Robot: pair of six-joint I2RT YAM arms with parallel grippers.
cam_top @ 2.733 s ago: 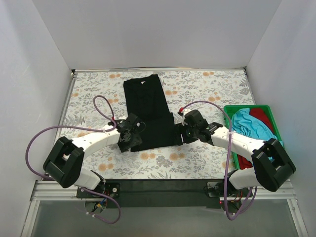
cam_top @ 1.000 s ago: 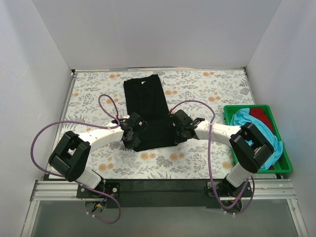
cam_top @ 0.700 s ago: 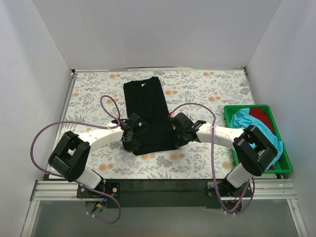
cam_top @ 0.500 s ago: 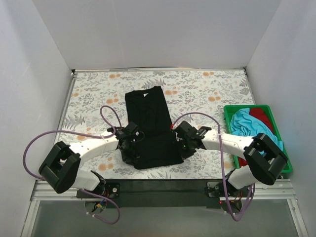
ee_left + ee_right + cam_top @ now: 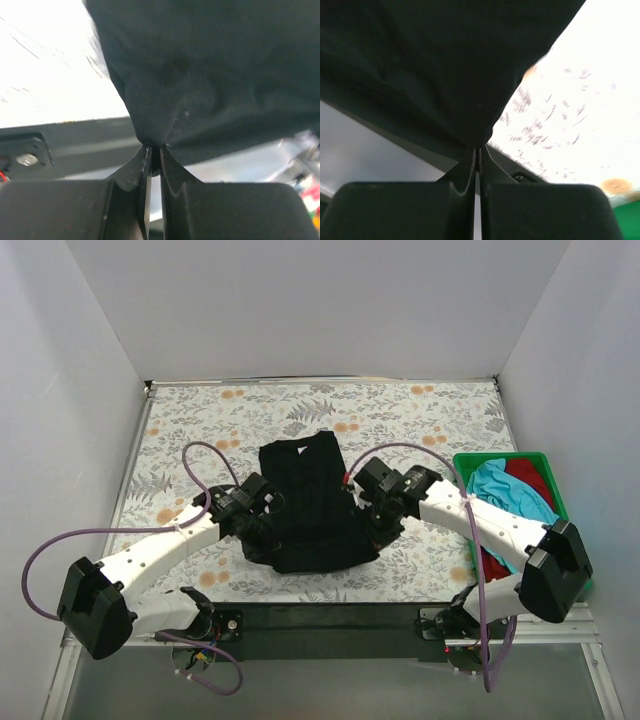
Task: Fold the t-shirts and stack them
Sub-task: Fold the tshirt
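The black t-shirt (image 5: 310,505) hangs lifted between my two grippers above the near middle of the table, its far end still lying on the cloth. My left gripper (image 5: 262,530) is shut on its near left edge, where the black cloth (image 5: 200,75) bunches into the closed fingertips (image 5: 145,155). My right gripper (image 5: 375,523) is shut on the near right edge, the same cloth (image 5: 420,65) pinched at its tips. A turquoise t-shirt (image 5: 510,495) and a red t-shirt (image 5: 528,472) lie in the green tray.
The green tray (image 5: 462,462) stands at the table's right edge, partly under my right arm. The flowered tablecloth (image 5: 400,410) covers the table. White walls close in the left, back and right sides. A black rail (image 5: 330,615) runs along the near edge.
Both grippers have pulled the shirt's near end up and toward the table's near edge. The shirt now covers less of the far table, and its near part billows between the arms.
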